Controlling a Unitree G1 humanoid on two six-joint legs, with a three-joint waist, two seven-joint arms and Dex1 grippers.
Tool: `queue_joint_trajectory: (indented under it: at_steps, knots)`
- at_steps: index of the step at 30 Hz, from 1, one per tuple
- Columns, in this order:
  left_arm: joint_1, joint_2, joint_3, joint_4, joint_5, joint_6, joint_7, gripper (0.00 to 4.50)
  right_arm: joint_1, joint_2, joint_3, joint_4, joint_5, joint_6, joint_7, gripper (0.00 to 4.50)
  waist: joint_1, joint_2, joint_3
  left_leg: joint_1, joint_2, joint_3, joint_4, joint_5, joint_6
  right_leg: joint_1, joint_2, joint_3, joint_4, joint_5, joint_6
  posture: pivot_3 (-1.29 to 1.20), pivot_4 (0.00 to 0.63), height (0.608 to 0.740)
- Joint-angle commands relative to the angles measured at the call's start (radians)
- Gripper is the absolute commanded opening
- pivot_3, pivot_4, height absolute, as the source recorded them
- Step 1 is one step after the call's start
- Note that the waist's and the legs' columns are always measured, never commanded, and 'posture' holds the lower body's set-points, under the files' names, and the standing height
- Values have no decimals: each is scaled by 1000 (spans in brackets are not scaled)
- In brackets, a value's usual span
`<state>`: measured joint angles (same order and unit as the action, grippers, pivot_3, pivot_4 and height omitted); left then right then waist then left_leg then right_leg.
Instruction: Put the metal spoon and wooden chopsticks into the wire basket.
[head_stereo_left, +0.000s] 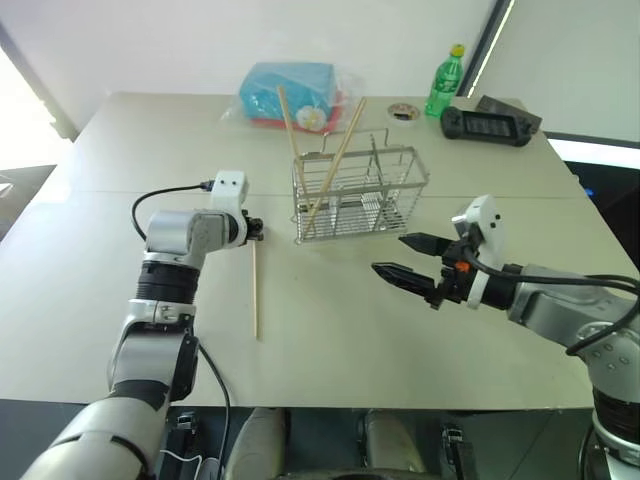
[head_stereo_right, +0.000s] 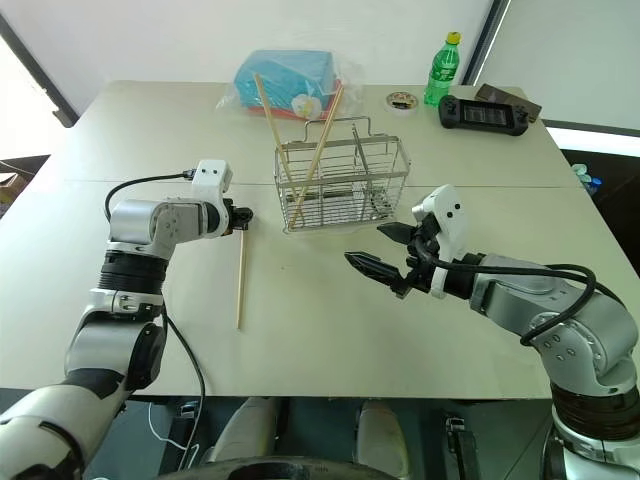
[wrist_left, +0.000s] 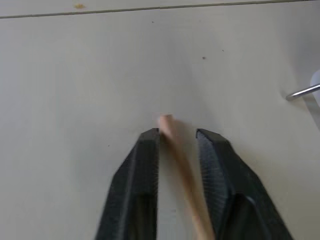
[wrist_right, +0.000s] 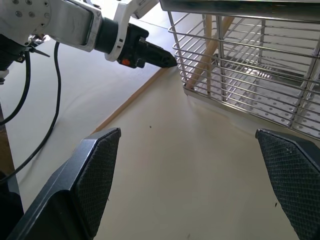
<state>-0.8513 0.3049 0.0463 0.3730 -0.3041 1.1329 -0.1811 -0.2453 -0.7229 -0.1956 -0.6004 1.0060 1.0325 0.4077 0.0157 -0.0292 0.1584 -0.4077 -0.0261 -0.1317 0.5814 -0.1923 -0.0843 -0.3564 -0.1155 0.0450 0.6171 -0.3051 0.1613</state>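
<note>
Count of what I see. Wooden chopsticks: three, namely two standing crossed in the wire basket (head_stereo_left: 360, 195) ahead of my grippers, first (head_stereo_left: 291, 125) and second (head_stereo_left: 340, 150), and one slanting up (head_stereo_left: 255, 290) with its far end between my left fingers (wrist_left: 142, 170). Wire basket: one. Green bottle (head_stereo_left: 445, 82): one. Blue bagged package (head_stereo_left: 288, 92): one. Black controller (head_stereo_left: 487, 124): one. Small round tape roll (head_stereo_left: 404, 113): one.

Bright, even daylight, soft shadows; the left wrist view is blurred close up.
</note>
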Motion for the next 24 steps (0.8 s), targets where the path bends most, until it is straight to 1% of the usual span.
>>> queue_joint_trajectory:
  at_steps: [1, 5, 6, 9, 10, 12, 14, 17, 18, 21, 24]
  knots:
    - [13, -36, 2, 24, -8, 46, -16, 50, -10, -2, -38, -24, 25, -15, -3, 4500, -1, 0, 0, 0, 0, 0, 0, 0, 0, 0, 0, 0, 0, 0, 0, 0, 150, 713]
    - [8, -40, 56, 8, -7, 66, 9, 50, -14, -4, -33, -20, 23, -17, 1, 4500, -3, 0, 0, 0, 0, 0, 0, 0, 0, 0, 0, 0, 0, 0, 0, 0, 150, 713]
    - [1, -39, 87, 4, -11, 69, 22, 50, -16, -4, -32, -19, 22, -16, 1, 4500, -3, 0, 0, 0, 0, 0, 0, 0, 0, 0, 0, 0, 0, 0, 0, 0, 150, 713]
    - [-53, -23, 240, -1, -25, 5, 92, 50, -23, -8, -33, -9, 20, -16, 7, 4500, -6, -2, 1, 0, 0, 0, 0, 0, 0, -1, 0, 0, 0, 0, 0, 0, 150, 713]
    - [-87, 3, 291, -20, -27, -80, 110, 50, -25, -8, -30, -9, 19, -15, 8, 4500, -9, -3, 2, 0, 0, 0, 0, 0, 0, -1, 0, 0, 1, 0, 0, 0, 150, 713]
    - [-155, 54, 348, -68, -19, -289, 113, 50, -28, -8, -24, -7, 17, -14, 12, 4500, -14, -7, 4, -1, 1, 0, 0, 0, 0, -4, 1, 0, 2, 0, 0, 0, 150, 713]
    - [-210, 88, 368, -99, -20, -455, 86, 50, -31, -10, -20, -3, 15, -13, 18, 4500, -19, -12, 7, -3, 2, 0, -1, 1, -1, -6, 2, 0, 3, 1, -1, 0, 150, 713]
    - [-316, 97, 408, -137, -89, -585, 37, 50, -44, -9, -12, 8, 9, -13, 24, 4500, -21, -11, 7, -3, 2, 0, -2, 1, -1, -5, 1, -1, -1, 1, -1, 0, 150, 713]
    - [-343, 95, 413, -149, -108, -615, 22, 50, -48, -9, -10, 12, 7, -13, 26, 4500, -18, -11, 7, -3, 1, 0, -2, 0, -1, -3, 1, -1, -2, 1, -1, 0, 150, 713]
    - [-420, 71, 377, -172, -149, -675, -39, 50, -59, -9, -5, 19, 5, -10, 30, 4500, -6, -11, 7, -1, 1, 0, -2, 0, 0, -1, 0, -1, -3, 1, 0, 0, 150, 713]
    - [-475, 17, 339, -167, -184, -701, -76, 50, -63, -4, -1, 15, 7, -7, 25, 4500, -3, -11, 7, -1, 1, 0, -1, 0, -1, -1, 1, -2, -2, 1, 0, 0, 150, 713]
